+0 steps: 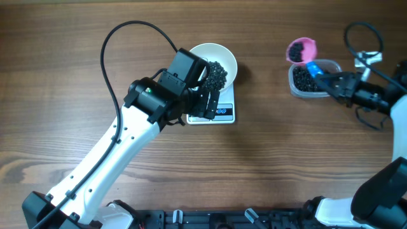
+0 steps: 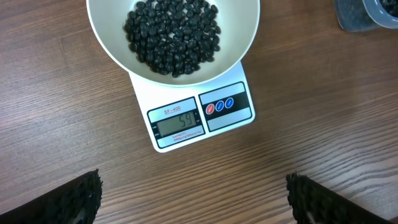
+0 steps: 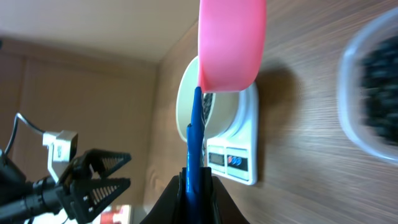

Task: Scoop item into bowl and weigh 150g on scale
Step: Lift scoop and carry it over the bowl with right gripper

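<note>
WEIGHING UNDER WAY: My left pincer (image 2: 196, 200), its fingers wide apart and holding nothing, hovers just in front of the scale (image 2: 202, 118). I judge it is placed there so that its camera looks straight down on the display. The white bowl (image 2: 244, 38) sits on the scale and overhangs its platform, so that whatever drops in is weighed. The black beans (image 2: 173, 34) lie heaped in the bowl's bottom. The display shows what looks like 59, so I judge the weighing well short of the target and more scoops due.

Well to the right of the scale, my right pincer (image 3: 198, 182) is clamped on the blue handle (image 3: 194, 130) of the pink scoop (image 3: 231, 43). I hold the handle at its end, which keeps my fingers out of the beans. The scoop hangs at the far edge of the clear tub (image 1: 294, 84), where the supply rests on the table (image 1: 286, 159). Whether the scoop carries a load I cannot tell.
</note>
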